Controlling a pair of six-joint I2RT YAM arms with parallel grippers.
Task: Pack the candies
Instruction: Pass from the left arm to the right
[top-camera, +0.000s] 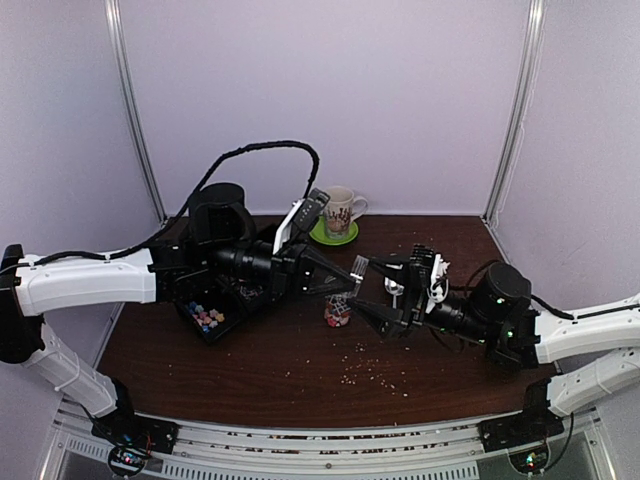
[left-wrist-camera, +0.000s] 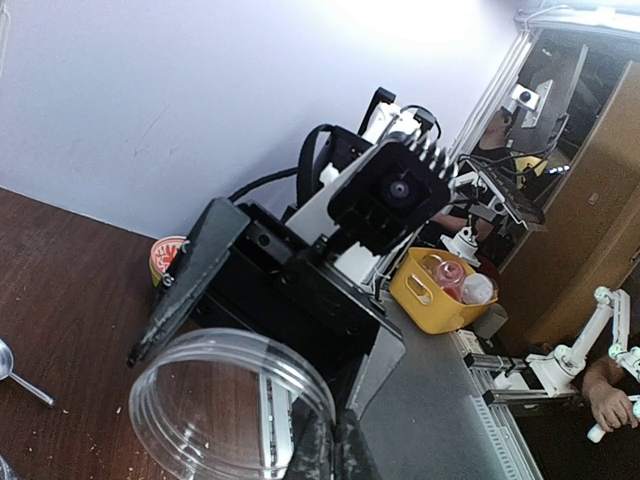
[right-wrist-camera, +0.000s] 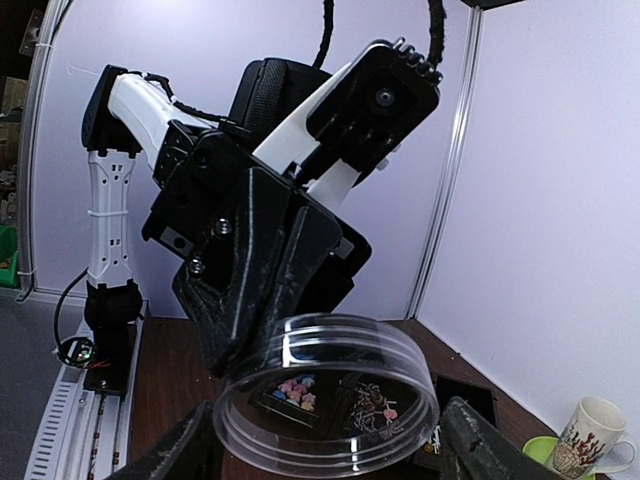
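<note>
Candies (top-camera: 207, 318), pastel pink, blue and yellow pieces, lie in one compartment of a black plastic tray (top-camera: 228, 331). Right of the tray, up off the table: clear round plastic container (left-wrist-camera: 230, 400). Left gripper (left-wrist-camera: 325, 445) is pinched tight on its rim. Right gripper (right-wrist-camera: 325, 435) is spread wide, fingers flanking the container; can't tell if they touch. Pale crumbs (top-camera: 372, 370) are scattered right of the tray.

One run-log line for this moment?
left pincer: pinching clear lid rim | right pincer: straddling lid, grip unclear | candies: some in black tray
</note>
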